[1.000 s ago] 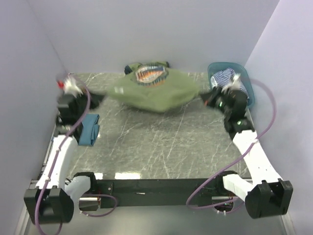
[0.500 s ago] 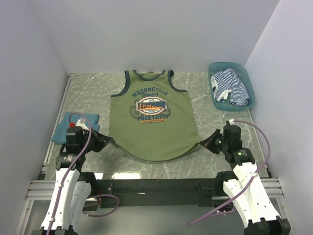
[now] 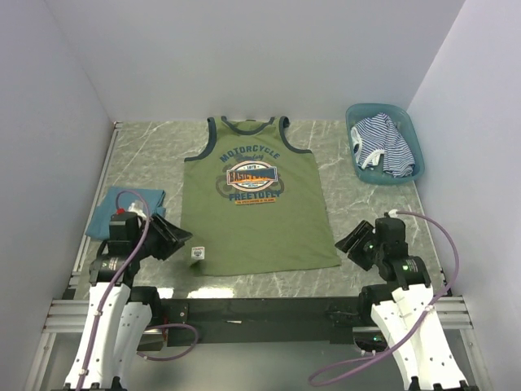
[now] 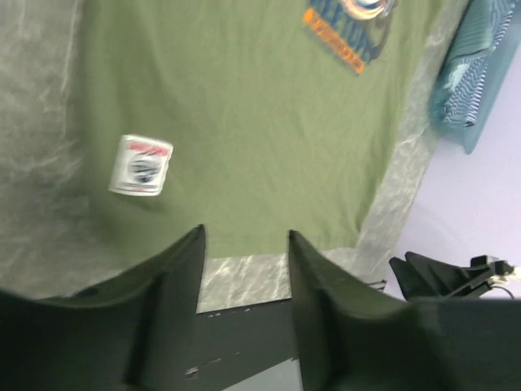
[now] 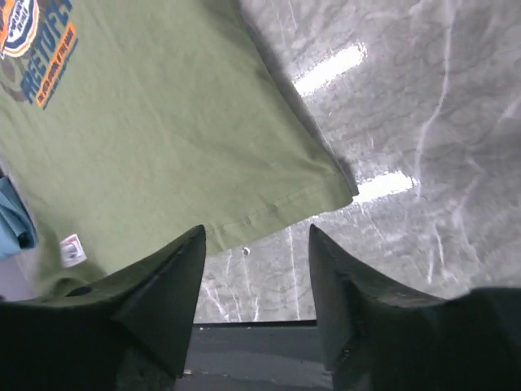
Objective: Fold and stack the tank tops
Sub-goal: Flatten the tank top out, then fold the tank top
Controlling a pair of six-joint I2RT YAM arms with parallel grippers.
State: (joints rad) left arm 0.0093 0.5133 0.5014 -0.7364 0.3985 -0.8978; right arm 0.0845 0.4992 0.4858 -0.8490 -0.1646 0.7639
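An olive-green sleeveless cloth tank top point(image 3: 259, 224) lies spread flat in the middle of a grey marbled table point(image 3: 366, 204). Its front faces up, its neck points toward the far wall, and its hem lies toward the robot's bases. A round orange-and-blue graphic point(image 3: 251, 176) with lettering sits on the chest. A small white label point(image 3: 198, 253) shows at the near left corner of the hem.

A plain teal-blue cloth top point(image 3: 146, 199) lies folded near the table's left edge, apart from the green top and partly hidden behind the left arm. A navy-and-white striped cloth top point(image 3: 381, 147) lies crumpled inside a teal plastic basket point(image 3: 383, 107) at the far right corner.

The left gripper point(image 3: 175, 239) hangs just beside the green top's near left corner. Its two dark fingers stand apart, with nothing between them. The left wrist view looks down past them onto the label and the hem.

The right gripper point(image 3: 352, 242) hangs just off the near right corner of the hem. Its jaws are also spread wide and hold nothing. In the right wrist view, the hem's corner lies flat on the table beyond the fingertips, not touching them.
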